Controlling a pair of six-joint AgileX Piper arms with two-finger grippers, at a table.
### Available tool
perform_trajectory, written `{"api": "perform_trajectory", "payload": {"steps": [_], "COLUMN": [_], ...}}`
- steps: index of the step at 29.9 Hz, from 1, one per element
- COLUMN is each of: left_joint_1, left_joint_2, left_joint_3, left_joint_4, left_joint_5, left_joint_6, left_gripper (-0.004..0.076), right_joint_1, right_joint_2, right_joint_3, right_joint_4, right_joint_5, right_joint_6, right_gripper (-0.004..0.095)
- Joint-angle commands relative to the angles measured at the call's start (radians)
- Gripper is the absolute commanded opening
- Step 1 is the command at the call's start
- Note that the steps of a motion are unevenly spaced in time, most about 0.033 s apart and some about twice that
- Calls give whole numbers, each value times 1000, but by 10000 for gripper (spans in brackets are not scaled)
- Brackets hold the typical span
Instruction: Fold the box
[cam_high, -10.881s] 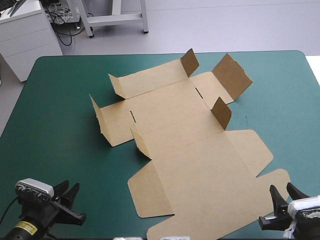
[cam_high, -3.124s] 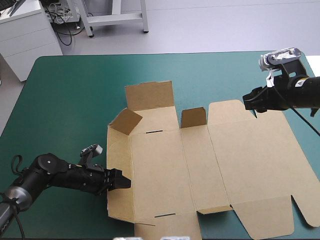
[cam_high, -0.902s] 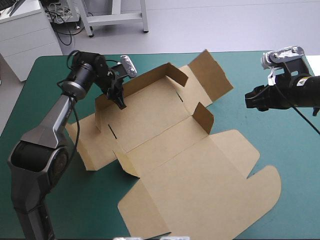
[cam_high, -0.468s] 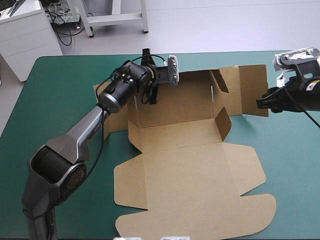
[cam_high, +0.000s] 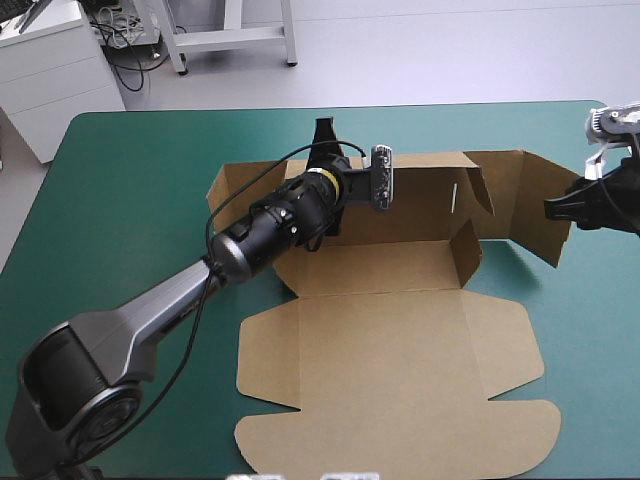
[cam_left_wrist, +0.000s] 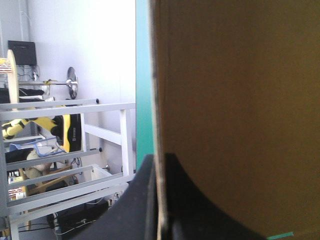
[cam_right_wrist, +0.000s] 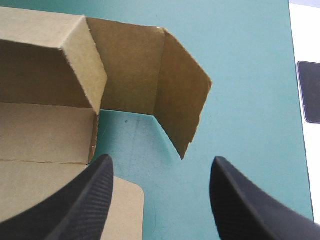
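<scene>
Left wrist view: left hand (cam_left_wrist: 159, 159) apparently pinches the matte brown box (cam_left_wrist: 240, 100).

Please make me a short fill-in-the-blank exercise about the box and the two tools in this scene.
1. The left tool is ___ on the box.
2. The right tool is ___ and holds nothing.
3. The lid lies ___ on the table.
Missing words: shut; open; flat.
</scene>
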Motion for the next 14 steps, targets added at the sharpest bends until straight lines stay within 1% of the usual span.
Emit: {"api": "perform_trajectory", "payload": {"steps": [1,4,5,6,8,10,11,14], "left_joint_1": [-26,-52,-59,-73,-97,-125,-136,-158], "left_joint_2": [-155,-205,-213,-219,-220,-220,-220,-213], "left_joint_3": [130,234,259,278,300,315,321,325], "left_joint_4": [178,285,326,367,429,463,497,620], "left_joint_5": [-146,-202,-202,-188,-148,-129,-129,-114], "left_joint_6": [-152,-283,-324,-382,-449,-466,-504,-678], "left_gripper": [-32,-32,-32,-32,-32,-32,-32,-32], "right_joint_1": [-35,-61,-70,-83,-102,-120,-126,-136], "right_joint_2": [-16,-7,2,6,25,50,57,97], "right_joint_3": [-32,-32,-32,-33,-35,-49,-52,-87], "right_joint_4": [8,33,42,54,79,105,112,139], "right_joint_5": [-41,-63,-71,-76,-80,-74,-72,-72], "right_joint_6": [2,2,2,2,-3,-13,-13,-17], "right_gripper": [528,528,528,528,528,528,528,528]}}
